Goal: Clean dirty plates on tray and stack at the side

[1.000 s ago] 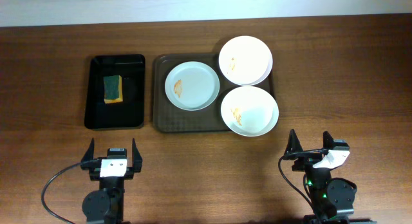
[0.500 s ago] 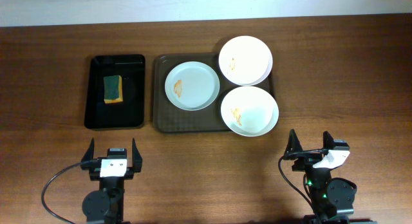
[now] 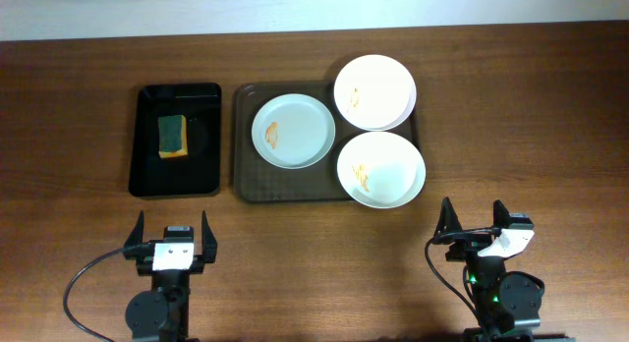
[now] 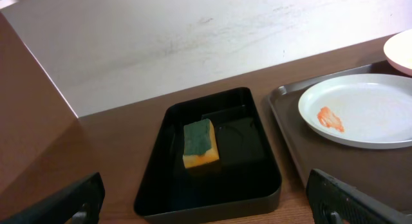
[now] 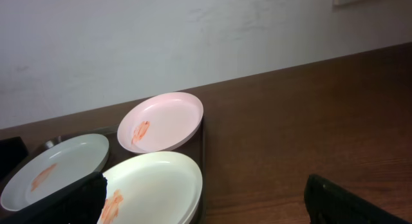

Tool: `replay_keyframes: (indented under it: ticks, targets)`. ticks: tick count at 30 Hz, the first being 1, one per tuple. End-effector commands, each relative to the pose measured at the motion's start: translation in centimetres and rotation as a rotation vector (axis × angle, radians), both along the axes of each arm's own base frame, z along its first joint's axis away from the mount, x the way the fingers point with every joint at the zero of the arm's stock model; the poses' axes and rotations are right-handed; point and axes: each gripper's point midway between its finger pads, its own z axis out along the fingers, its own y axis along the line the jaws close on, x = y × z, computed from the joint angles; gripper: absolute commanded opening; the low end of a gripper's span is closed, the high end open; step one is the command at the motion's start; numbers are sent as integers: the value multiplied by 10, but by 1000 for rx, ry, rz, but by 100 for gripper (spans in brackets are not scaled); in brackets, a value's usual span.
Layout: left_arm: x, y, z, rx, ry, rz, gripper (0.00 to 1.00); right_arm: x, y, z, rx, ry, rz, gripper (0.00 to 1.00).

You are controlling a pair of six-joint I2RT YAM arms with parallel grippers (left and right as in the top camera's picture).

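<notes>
Three white plates lie on the dark brown tray [image 3: 246, 175]. The left plate [image 3: 293, 132] has an orange smear at its left side. The back right plate [image 3: 374, 91] and the front right plate [image 3: 381, 170] overhang the tray's rim, each with a small orange smear. My left gripper [image 3: 174, 236] is open and empty near the table's front edge, well in front of the black tray. My right gripper [image 3: 474, 221] is open and empty, in front and to the right of the front plate. The left wrist view shows the left plate [image 4: 364, 109]; the right wrist view shows the front plate [image 5: 151, 188].
A glossy black tray [image 3: 147, 175] stands left of the brown tray and holds a green and yellow sponge [image 3: 174, 136], also seen in the left wrist view [image 4: 201, 143]. Bare wooden table lies to the right of the brown tray and along the front.
</notes>
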Motion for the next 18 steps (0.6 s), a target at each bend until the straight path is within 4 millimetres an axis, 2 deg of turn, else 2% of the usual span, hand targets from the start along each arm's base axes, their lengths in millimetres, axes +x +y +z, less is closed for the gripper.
replay_keyframes:
  ticks: [1,9,14,18]
  targets:
    - [0,-1,-2,7,8,-7,99,0,-3,-5,-3,14,-20,98]
    - [0,-3,-2,5,8,-17,99,0,-2,-4,-2,11,-13,98]
    - [1,-21,3,0,-16,-127,99,0,8,-2,3,3,46,98]
    - [1,-25,4,-18,-20,-146,99,0,15,0,6,-4,82,98]
